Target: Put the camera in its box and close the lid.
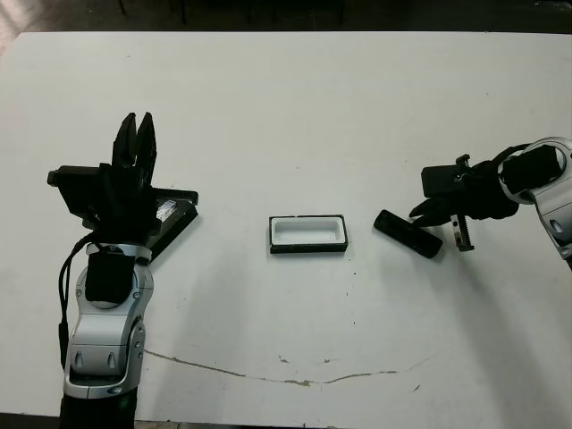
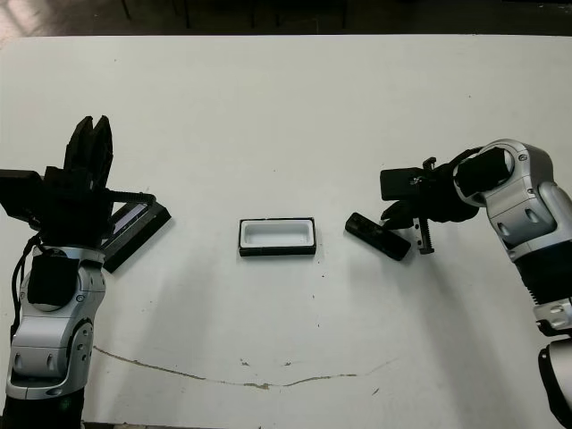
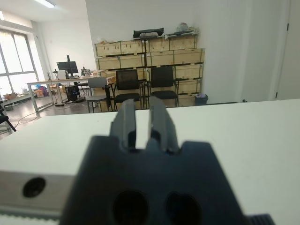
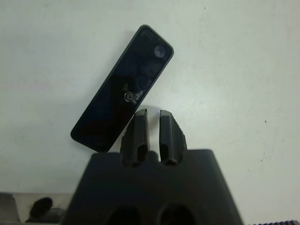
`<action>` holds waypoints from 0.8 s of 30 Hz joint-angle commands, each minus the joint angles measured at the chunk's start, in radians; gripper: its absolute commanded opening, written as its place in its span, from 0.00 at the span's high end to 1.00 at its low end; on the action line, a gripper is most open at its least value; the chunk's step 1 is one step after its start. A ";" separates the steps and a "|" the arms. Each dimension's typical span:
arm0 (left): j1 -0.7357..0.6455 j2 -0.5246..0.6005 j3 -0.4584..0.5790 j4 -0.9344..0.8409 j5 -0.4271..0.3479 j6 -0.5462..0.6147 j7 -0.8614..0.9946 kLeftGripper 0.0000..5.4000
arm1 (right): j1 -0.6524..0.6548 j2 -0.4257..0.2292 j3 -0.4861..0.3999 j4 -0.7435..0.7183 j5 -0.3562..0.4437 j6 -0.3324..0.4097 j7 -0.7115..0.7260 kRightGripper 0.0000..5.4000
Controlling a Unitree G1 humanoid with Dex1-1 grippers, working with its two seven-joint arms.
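Resting flat: slim glossy camera [image 4: 123, 89]

On the white table [image 1: 286, 116] there is one camera [image 1: 407, 233], one box [image 1: 307, 233] and one lid [image 1: 172, 217]. Two grippers show, the left gripper [image 1: 136, 140] and the right gripper [image 1: 427, 208]. Beyond the table, the left wrist view shows three chairs [image 3: 126, 86].
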 commanded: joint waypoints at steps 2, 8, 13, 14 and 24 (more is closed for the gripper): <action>0.005 0.008 0.006 0.006 0.005 0.009 0.002 1.00 | 0.040 -0.028 0.030 -0.004 -0.017 0.005 0.023 1.00; 0.001 0.004 0.004 0.012 -0.001 0.004 -0.001 1.00 | 0.043 -0.049 0.044 -0.016 -0.029 0.016 0.042 1.00; 0.000 0.003 0.003 0.010 -0.003 0.011 -0.001 1.00 | 0.073 -0.063 0.014 -0.031 -0.027 -0.009 -0.014 1.00; 0.001 0.002 0.003 0.009 -0.006 0.013 -0.002 1.00 | 0.099 -0.069 -0.016 -0.057 -0.035 -0.035 -0.083 1.00; 0.014 -0.004 0.002 0.006 -0.007 0.014 0.001 1.00 | 0.280 0.034 -0.454 -0.320 0.242 0.037 -0.514 1.00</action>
